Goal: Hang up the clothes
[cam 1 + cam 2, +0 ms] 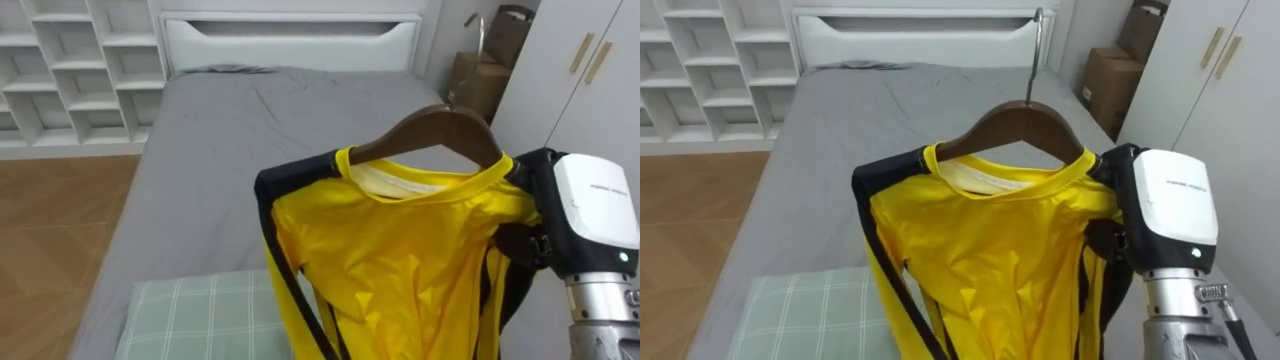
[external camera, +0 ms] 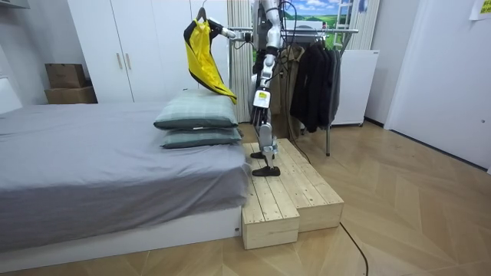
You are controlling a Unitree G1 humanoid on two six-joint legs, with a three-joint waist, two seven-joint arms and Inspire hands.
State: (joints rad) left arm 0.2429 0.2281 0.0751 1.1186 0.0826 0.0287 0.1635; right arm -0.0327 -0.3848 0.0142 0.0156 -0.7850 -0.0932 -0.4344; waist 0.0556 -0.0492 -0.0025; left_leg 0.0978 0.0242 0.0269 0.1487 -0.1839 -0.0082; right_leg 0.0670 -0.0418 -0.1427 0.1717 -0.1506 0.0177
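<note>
In the left eye view, the yellow shirt (image 1: 400, 260) is hanging on a wooden hanger (image 1: 440, 130) just left of the right hand (image 1: 522, 245). The hand is showing as a dark shape tucked behind the shirt's shoulder, and it is clamped on the hanger's end. The cloth is looking thin, glossy and limp, so it is probably light and slippery. The stiff hanger seems the part worth holding, near its neck or shoulder.

In the room view, the robot is standing on a wooden platform (image 2: 284, 192) beside the bed (image 2: 92, 153). Its right arm is reaching out level at chest height, with the shirt dangling below the hand. The left hand (image 2: 259, 113) is hanging at its side. The clothes rack (image 2: 337, 32) is standing behind the robot, well apart from the raised hand.

In the right eye view, the hanger's metal hook (image 1: 1038, 50) is rising up and left of the hand, catching on nothing.
</note>
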